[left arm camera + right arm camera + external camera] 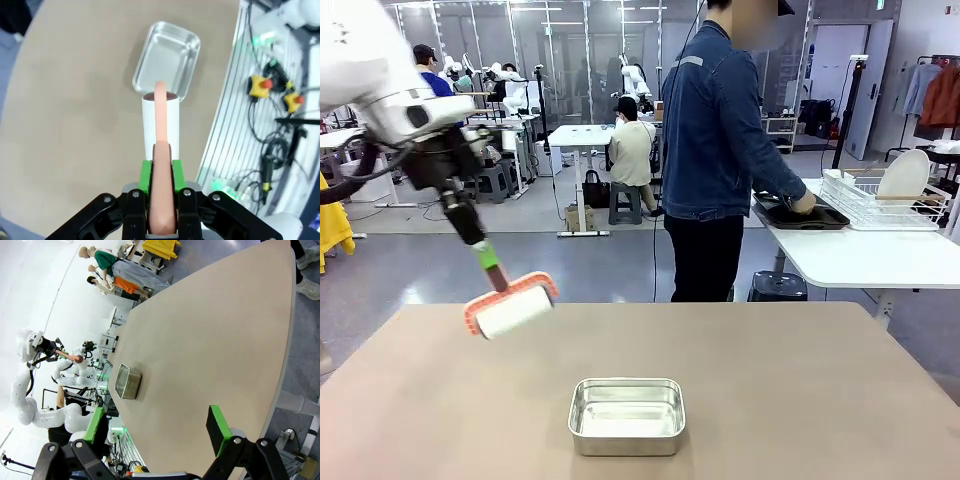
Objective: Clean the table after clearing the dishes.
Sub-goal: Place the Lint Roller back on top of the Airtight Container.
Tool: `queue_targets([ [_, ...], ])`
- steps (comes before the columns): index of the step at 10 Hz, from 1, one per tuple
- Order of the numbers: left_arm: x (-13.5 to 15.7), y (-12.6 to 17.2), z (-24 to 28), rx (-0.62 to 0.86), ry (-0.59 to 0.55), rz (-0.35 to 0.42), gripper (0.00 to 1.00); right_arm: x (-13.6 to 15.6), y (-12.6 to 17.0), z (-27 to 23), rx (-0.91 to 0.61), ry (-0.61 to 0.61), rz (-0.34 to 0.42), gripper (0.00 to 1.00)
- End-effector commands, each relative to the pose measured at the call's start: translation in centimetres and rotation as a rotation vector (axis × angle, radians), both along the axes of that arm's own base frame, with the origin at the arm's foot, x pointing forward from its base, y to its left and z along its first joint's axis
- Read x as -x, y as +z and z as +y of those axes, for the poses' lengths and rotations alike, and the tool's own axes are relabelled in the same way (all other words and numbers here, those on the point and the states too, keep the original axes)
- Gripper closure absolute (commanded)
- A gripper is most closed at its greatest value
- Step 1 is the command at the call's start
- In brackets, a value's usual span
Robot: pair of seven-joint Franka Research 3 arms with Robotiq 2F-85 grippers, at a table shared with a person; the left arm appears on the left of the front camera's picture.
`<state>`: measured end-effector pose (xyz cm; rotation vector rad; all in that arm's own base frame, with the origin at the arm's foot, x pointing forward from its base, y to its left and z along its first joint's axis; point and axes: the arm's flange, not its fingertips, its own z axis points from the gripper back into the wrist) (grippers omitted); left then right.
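Observation:
The tan table point(790, 370) carries a small steel pan point(626, 415) near its front middle. My left gripper point(486, 256) is shut on the orange handle of a lint roller point(510, 306), whose white roll hangs well above the table's far left part. In the left wrist view the gripper point(161, 175) clamps that handle, with the roll point(150, 120) pointing at the pan point(166, 57). My right gripper point(157, 432) stands open above the table point(210, 340), nothing between its pads. Of the dishes, a white plate point(905, 174) stands in a rack and dark trays point(802, 216) lie under the person's hand.
A person point(715, 150) in a denim jacket stands beyond the far edge, turned to a white side table point(860, 255) at the right. The wire dish rack point(865, 203) sits on that table. A dark stool point(777, 286) stands below it.

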<state>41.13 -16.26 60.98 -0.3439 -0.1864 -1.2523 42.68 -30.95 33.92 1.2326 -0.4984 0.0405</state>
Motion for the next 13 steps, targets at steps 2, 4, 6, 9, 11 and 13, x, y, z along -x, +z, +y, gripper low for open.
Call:
queue_targets([
  [2, 0.1, -0.7, -7.8, -0.080, -0.220, -0.130, 0.80, 0.3, 0.2, 0.2, -0.004, 0.004, -0.010, 0.00],
  [4, 0.7, -2.0, -14.4, -0.105, -0.334, -0.141, 0.80, 0.3, 0.2, 0.2, -0.004, 0.004, -0.010, 0.00],
  [6, 0.7, -4.9, -18.2, -0.119, -0.376, -0.090, 0.80, 0.3, 0.2, 0.2, -0.004, 0.004, -0.010, 0.00],
  [9, -0.1, -8.6, -19.9, -0.174, -0.380, -0.039, 0.80, 0.3, 0.2, 0.2, -0.004, 0.004, -0.010, 0.00],
  [11, 0.3, -9.1, -19.6, -0.140, -0.399, -0.023, 0.80, 0.3, 0.2, 0.2, -0.004, 0.004, -0.010, 0.00],
  [13, 0.3, -9.1, -19.6, -0.140, -0.399, -0.023, 0.80, 0.3, 0.2, 0.2, -0.004, 0.004, -0.010, 0.00],
])
